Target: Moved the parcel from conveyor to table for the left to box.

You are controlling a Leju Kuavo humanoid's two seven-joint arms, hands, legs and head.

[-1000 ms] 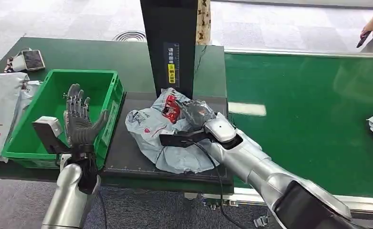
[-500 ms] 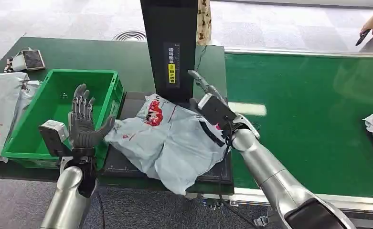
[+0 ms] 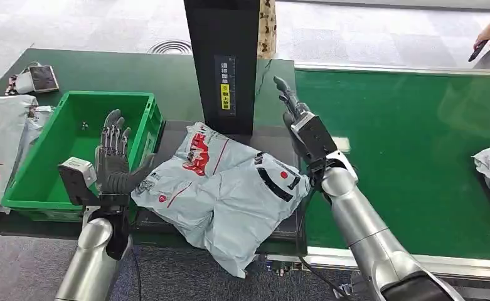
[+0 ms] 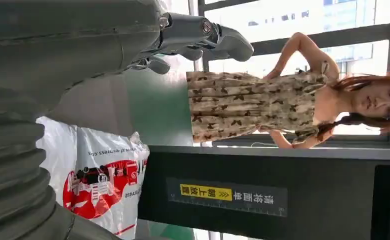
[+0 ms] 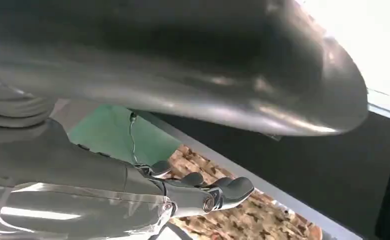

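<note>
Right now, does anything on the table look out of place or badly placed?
Yes. The grey parcel lies crumpled and askew on the black platform, with one corner hanging past the table's front edge. Neither the left hand nor the right hand holds it.

A: Head view: we look from high on the body, forward and down, over the black pillar [image 3: 223, 63] and the grey parcel [image 3: 223, 191].

B: Left wrist view: turned sideways, close behind our left hand [image 4: 197, 37], facing that pillar [image 4: 262, 197] and parcel [image 4: 100, 180].

A: Right wrist view: close behind the right hand [image 5: 197, 192], angled upward.
</note>
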